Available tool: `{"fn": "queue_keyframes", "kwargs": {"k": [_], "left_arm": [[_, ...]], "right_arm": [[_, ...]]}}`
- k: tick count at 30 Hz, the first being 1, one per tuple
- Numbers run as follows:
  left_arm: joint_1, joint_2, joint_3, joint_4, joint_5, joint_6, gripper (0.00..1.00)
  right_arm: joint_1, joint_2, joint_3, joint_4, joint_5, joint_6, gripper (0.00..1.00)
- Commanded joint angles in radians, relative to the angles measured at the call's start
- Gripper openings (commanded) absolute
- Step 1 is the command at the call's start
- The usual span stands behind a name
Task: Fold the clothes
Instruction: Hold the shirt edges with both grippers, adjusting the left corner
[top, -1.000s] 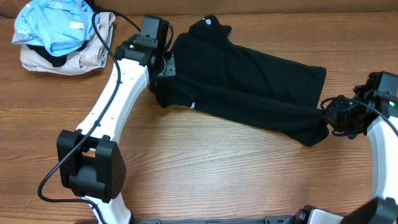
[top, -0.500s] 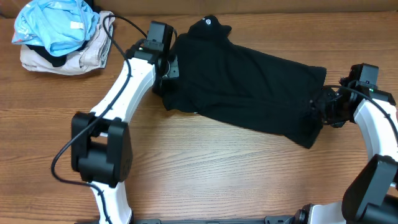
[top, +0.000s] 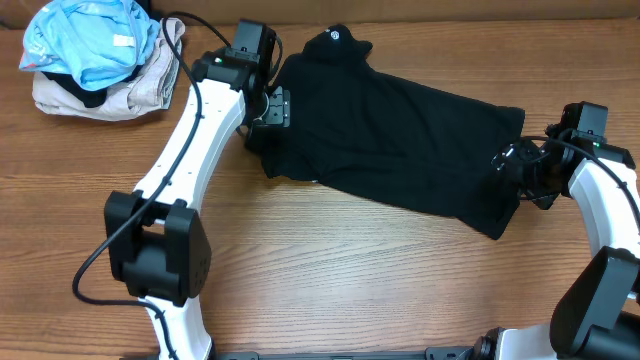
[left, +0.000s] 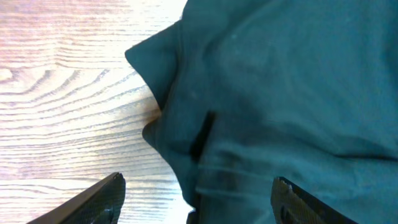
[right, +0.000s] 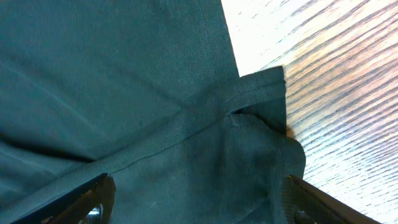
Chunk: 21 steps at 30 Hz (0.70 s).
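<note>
The large black soft-fabric short-sleeved shirt (top: 390, 140) lies slanted across the wooden tabletop (top: 350, 280), with bare wood along its near edge. The left gripper (top: 272, 108) and right gripper (top: 512, 165) flank its 2 ends. Only the wrist views show both spread apart over fabric.

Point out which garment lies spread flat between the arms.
The black shirt; the light blue garment and beige garment sit piled together at the far left.

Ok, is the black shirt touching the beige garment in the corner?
Apart. The overhead view shows the left arm and bare table between the black shirt and the beige garment.
</note>
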Motion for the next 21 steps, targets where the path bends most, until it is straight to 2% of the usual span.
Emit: {"fn": "queue_keyframes", "kwargs": {"k": [1, 10, 18, 21], "left_arm": [[-0.003, -0.026, -0.006, -0.01, 0.026, 0.049, 0.76], [-0.003, -0.005, -0.118, 0.124, 0.047, 0.049, 0.68], [-0.003, 0.015, -0.158, 0.157, 0.105, 0.049, 0.62], [-0.003, 0.032, -0.159, 0.158, 0.105, 0.049, 0.56]], "right_arm": [[0.003, 0.001, -0.001, 0.003, -0.001, 0.002, 0.89], [0.003, 0.001, -0.001, 0.002, -0.001, -0.002, 0.89], [0.003, 0.001, -0.001, -0.001, 0.0, -0.002, 0.89], [0.003, 0.001, -0.001, -0.001, 0.0, -0.002, 0.89]]}}
